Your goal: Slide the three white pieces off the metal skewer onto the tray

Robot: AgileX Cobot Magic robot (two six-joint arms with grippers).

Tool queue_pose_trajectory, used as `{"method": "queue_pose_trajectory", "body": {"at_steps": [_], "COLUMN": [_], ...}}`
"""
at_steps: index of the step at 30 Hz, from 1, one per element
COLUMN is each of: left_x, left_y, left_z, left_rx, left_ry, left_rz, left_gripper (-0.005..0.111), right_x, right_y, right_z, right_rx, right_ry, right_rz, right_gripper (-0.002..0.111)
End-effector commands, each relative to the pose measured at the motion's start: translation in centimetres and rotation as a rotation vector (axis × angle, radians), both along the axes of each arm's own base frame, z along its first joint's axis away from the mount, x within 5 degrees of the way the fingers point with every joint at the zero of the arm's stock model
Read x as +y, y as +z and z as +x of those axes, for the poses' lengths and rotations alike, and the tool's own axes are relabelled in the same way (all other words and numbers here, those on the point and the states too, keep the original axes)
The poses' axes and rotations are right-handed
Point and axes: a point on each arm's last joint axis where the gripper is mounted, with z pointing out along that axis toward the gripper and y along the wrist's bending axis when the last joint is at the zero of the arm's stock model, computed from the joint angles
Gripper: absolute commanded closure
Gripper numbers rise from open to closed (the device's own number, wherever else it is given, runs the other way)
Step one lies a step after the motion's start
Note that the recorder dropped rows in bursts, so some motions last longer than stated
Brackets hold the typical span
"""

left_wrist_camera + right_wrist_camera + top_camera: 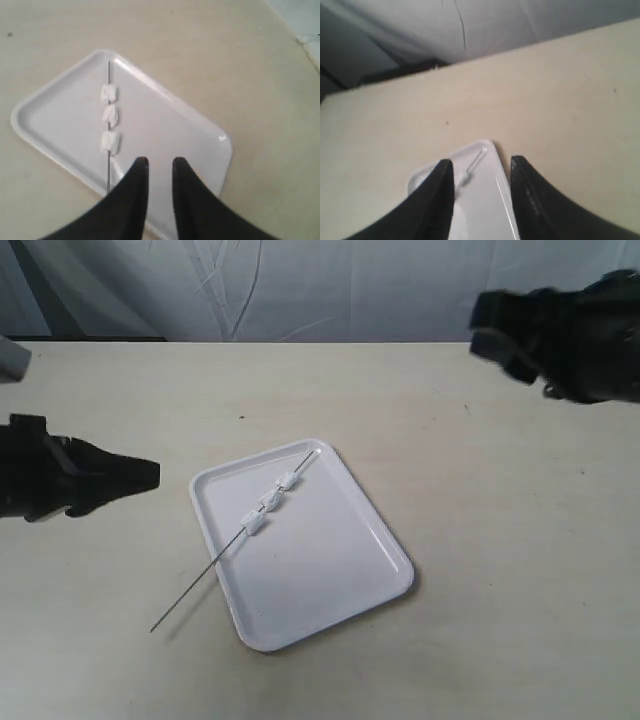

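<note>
Currently threaded: three white pieces [270, 502] [110, 115], set in a short row on the skewer [200, 580] [108, 172] [476, 160], none off it. They lie over the tray, ahead of the left jaws and clear of both fingertips. They are well apart from the right jaws.

Skewer: thin grey rod, lying slantwise. One end sits at the tray's rim on the side toward the right jaws. The other end juts past the tray's edge over the table on the side toward the left jaws. Neither pair of jaws touches it.

Tray [320, 560] [165, 130] [482, 200]: glossy white, rounded corners, low rim, flat on the table. It sits between the two grippers, nearer the left one.

Left gripper [150, 473] [159, 161]: black, near the tray and pointing toward it. Its jaws are parted by a narrow gap and grasp nothing.

Right gripper [480, 325] [481, 161]: black, well apart from the tray. Its jaws are spread wider, released, with nothing between them.

Table [500, 540]: pale beige, matte.

Cloth [300, 290]: grey-white, creased, hanging behind the table, beyond the right jaws.
</note>
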Motion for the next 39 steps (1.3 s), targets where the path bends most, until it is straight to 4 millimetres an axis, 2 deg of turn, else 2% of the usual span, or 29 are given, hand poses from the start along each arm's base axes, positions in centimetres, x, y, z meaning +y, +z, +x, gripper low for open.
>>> {"method": "queue_pose_trajectory", "body": {"at_steps": [1, 4, 9, 14, 19, 25, 30, 36, 39], "left_x": [0.1, 0.1, -1.0, -2.8, -4.0, -4.9, -5.0, -4.9, -4.9], "left_y": [-3.1, -4.8, -7.6, -9.3, -9.7, -10.6, -12.0, -12.4, -12.4], "left_z": [0.8, 1.0, 0.7, 0.6, 0.3, -0.1, -0.2, -0.1, -0.1], "left_rx": [0.118, 0.146, 0.196, 0.174, 0.13, 0.156, 0.21, 0.222, 0.222], "left_ry": [0.023, -0.028, -0.095, -0.131, -0.149, -0.172, -0.184, -0.179, -0.178], "left_rz": [0.037, 0.071, 0.165, 0.344, 0.446, 0.476, 0.498, 0.513, 0.514], "left_gripper": [0.063, 0.054, 0.055, 0.055, 0.057, 0.06, 0.06, 0.06, 0.067], "right_x": [3.1, 4.5, 5.7, 6.4, 6.4, 6.4, 6.4, 6.4, 6.4], "right_y": [-2.7, -4.3, -6.2, -6.8, -6.8, -6.8, -6.9, -7.0, -7.0], "right_z": [1.3, 2.1, 3.4, 3.8, 3.8, 3.8, 3.6, 3.6, 3.6], "right_rx": [0.113, 0.165, 0.248, 0.276, 0.274, 0.281, 0.296, 0.297, 0.297], "right_ry": [0.121, 0.148, 0.149, 0.18, 0.189, 0.188, 0.192, 0.194, 0.194], "right_rz": [-0.123, -0.139, -0.143, -0.143, -0.146, -0.144, -0.151, -0.153, -0.153], "right_gripper": [0.072, 0.072, 0.072, 0.072, 0.072, 0.072, 0.072, 0.072, 0.072]}}
